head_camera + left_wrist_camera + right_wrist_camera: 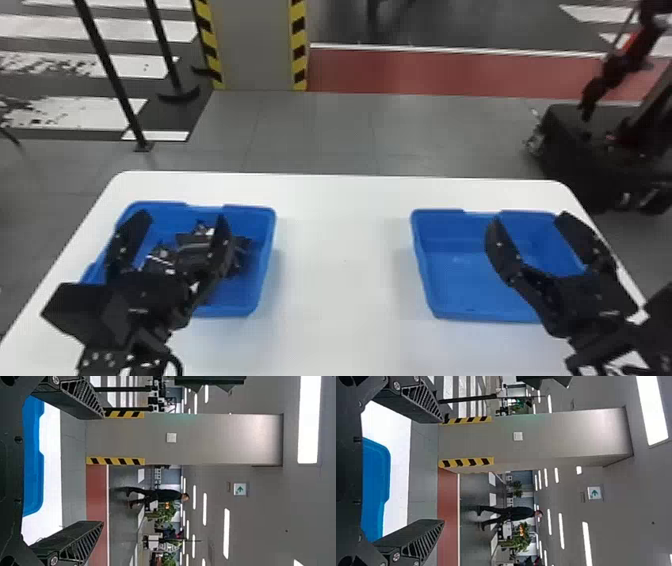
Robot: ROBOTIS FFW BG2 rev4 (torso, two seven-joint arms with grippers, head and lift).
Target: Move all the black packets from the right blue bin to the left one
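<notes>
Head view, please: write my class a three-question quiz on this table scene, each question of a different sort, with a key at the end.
1. True or false: the black packets lie in the left bin.
2. Fill in the number: ____ blue bins stand on the white table.
3. The right end effector, seen against the right bin, is: (a) open; (b) fully shut; (c) gripping a packet.

Key: 1 true; 2 two; 3 a.

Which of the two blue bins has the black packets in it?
The left blue bin: black packets lie piled inside, whereas the right blue bin shows bare blue floor.
</notes>
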